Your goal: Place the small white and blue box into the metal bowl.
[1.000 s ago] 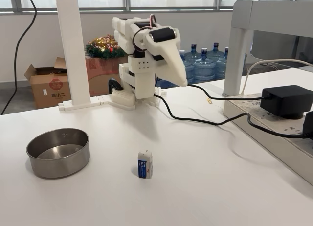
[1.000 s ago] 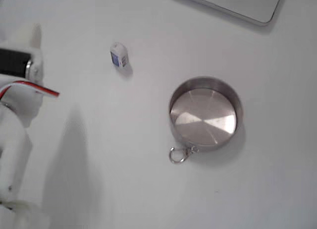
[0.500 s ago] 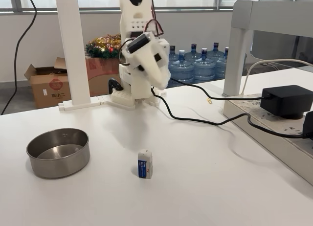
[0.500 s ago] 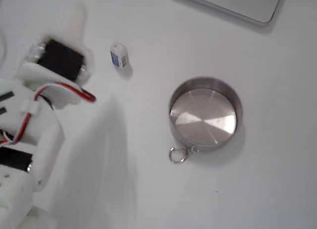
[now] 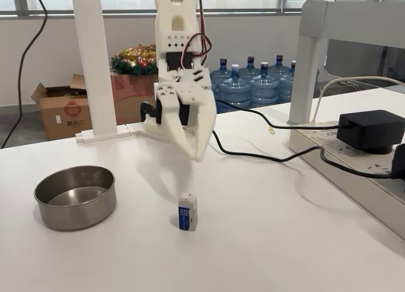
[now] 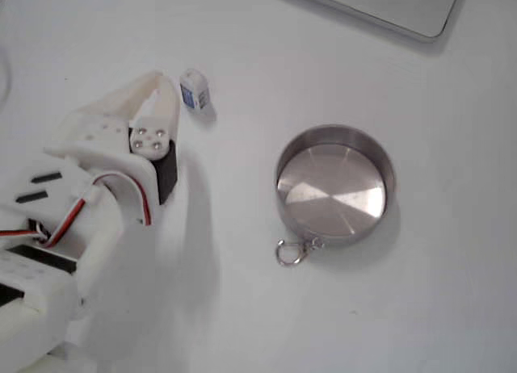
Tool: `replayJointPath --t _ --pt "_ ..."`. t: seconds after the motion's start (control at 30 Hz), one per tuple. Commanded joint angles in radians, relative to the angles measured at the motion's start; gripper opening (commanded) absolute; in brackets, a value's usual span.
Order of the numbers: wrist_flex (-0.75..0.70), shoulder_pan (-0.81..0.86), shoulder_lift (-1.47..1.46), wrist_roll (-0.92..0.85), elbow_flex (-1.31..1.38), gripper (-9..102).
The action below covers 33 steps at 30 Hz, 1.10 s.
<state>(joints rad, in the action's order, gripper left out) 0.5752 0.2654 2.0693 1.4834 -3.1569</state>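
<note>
The small white and blue box (image 5: 187, 212) stands upright on the white table, in front of the arm; from above the box (image 6: 194, 90) lies left of the bowl. The metal bowl (image 5: 74, 206) sits to the left in the front fixed view, holding nothing, and its brushed bottom (image 6: 335, 187) shows from above. My white gripper (image 5: 198, 155) hangs tip-down above and slightly behind the box, apart from it. From above, the gripper's tip (image 6: 166, 81) is just left of the box. Its fingers meet at the tip, shut on nothing.
A small key ring (image 6: 289, 252) lies against the bowl's edge. A black cable (image 5: 253, 154) runs across the table to a black power adapter (image 5: 370, 131) on a strip at right. A white post (image 5: 95, 64) stands behind the bowl. A grey flat device (image 6: 388, 6) lies at the table's edge.
The arm has unfolded from its tucked pose and swung the gripper forward and down toward the box. Box and bowl have not moved.
</note>
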Motion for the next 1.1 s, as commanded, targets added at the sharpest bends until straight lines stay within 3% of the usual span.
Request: replayJointPath --t 0.0,0.23,1.07 --pt "0.018 0.006 -0.006 0.02 -0.04 -2" --pt "0.009 0.002 -0.044 0.032 0.041 13" --pt "0.02 -0.008 -0.41 0.035 0.357 20"
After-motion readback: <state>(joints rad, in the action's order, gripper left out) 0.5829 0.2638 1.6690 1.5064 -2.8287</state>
